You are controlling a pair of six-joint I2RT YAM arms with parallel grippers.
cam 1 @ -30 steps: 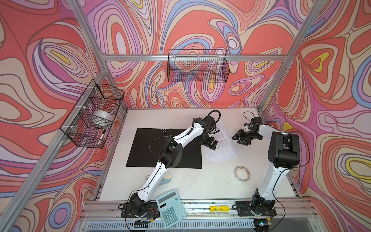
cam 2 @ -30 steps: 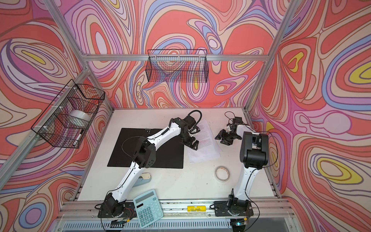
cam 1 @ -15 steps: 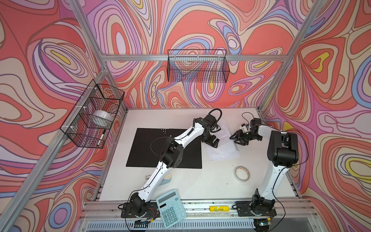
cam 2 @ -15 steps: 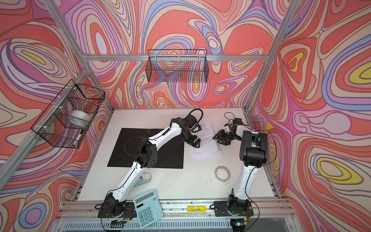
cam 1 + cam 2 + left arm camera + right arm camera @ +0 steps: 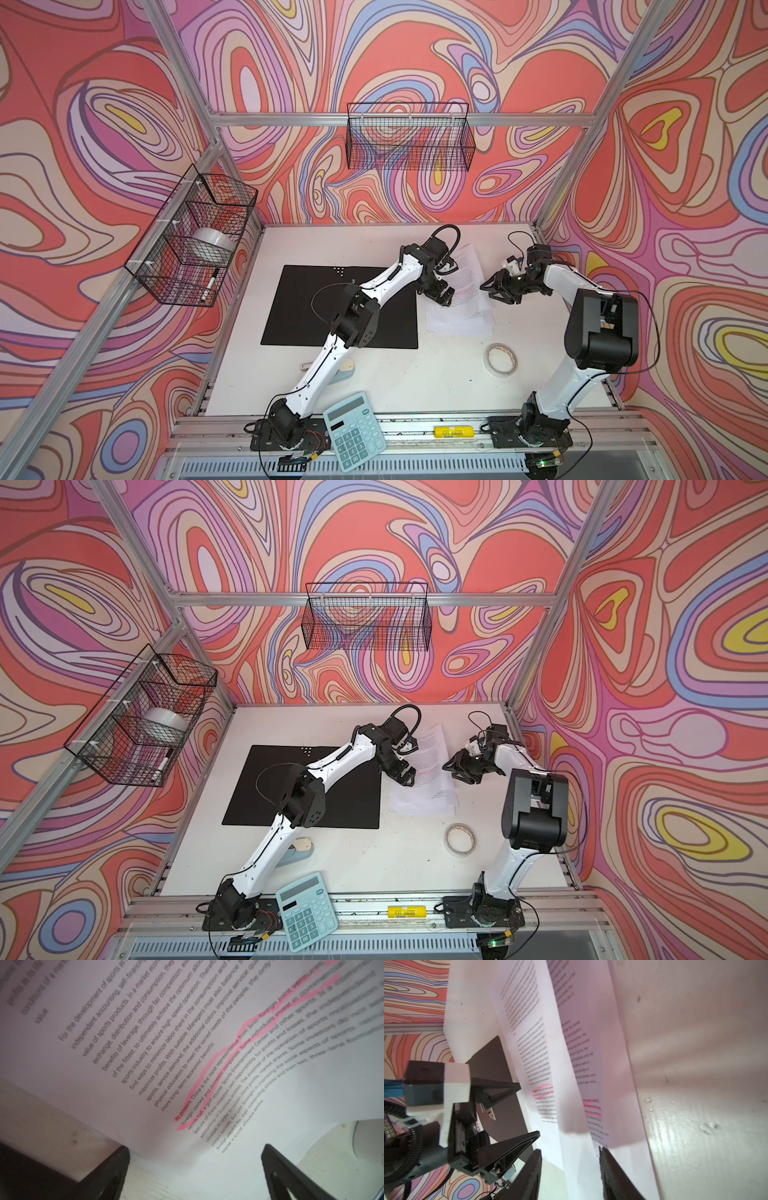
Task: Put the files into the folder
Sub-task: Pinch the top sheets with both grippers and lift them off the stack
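Your files (image 5: 461, 309) lie on the tabletop (image 5: 415, 374) just right of the open folder (image 5: 307, 316); left gripper (image 5: 446, 296) jaws gape over them, right gripper (image 5: 491, 293) jaws, apart, seemingly straddle a sheet edge.

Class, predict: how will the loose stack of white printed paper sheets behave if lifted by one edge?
The loose stack of white printed paper sheets will probably flop; one sheet bows upward. Unbound and fanned, the sheets may slide apart. Probably light, being thin.
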